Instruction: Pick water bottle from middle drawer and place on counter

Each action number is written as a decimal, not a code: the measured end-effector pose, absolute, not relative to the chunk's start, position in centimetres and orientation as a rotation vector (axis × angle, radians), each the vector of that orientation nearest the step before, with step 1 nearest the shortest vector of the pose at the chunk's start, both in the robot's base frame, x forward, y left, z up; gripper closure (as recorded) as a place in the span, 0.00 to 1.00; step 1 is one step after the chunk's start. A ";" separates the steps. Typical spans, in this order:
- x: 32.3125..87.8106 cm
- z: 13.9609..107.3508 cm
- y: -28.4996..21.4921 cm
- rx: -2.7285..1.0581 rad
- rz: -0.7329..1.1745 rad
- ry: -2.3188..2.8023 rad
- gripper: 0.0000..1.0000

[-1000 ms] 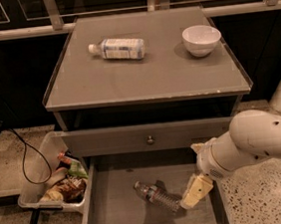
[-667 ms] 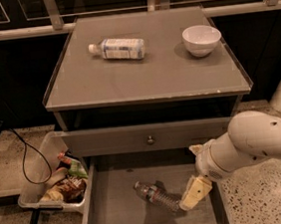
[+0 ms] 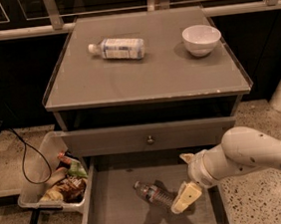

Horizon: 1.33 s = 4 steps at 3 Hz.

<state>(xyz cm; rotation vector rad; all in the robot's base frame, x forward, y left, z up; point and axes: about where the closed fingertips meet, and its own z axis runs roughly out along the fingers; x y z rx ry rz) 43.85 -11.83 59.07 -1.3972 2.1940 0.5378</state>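
Note:
The water bottle [image 3: 155,194], small and clear with a ribbed body, lies on its side on the floor of the open middle drawer [image 3: 116,214], cap toward the back left. My gripper [image 3: 186,177] is low over the right part of the drawer, open, just right of the bottle's base. Its lower tan finger [image 3: 185,198] is next to or touching the bottle's end, and the other fingertip [image 3: 187,156] is near the drawer's back. Nothing is held. The counter [image 3: 152,80] is the grey cabinet top above.
A fatter bottle with a white-and-blue label [image 3: 119,48] and a white bowl [image 3: 201,38] are on the counter. The shut upper drawer front with a knob [image 3: 150,139] is above the gripper. A bin of snack packets [image 3: 58,185] and a black cable [image 3: 28,163] are at the left.
My gripper has edged slightly left and down toward the bottle's base. The bottle has not moved.

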 end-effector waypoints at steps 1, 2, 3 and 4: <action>44.6 51.3 -10.2 -1.356 0.639 2.112 0.00; 44.4 50.8 -10.0 -1.356 0.649 2.114 0.00; 44.2 48.7 -9.8 -1.330 0.616 2.146 0.00; 44.8 44.2 -9.9 -1.282 0.547 2.203 0.00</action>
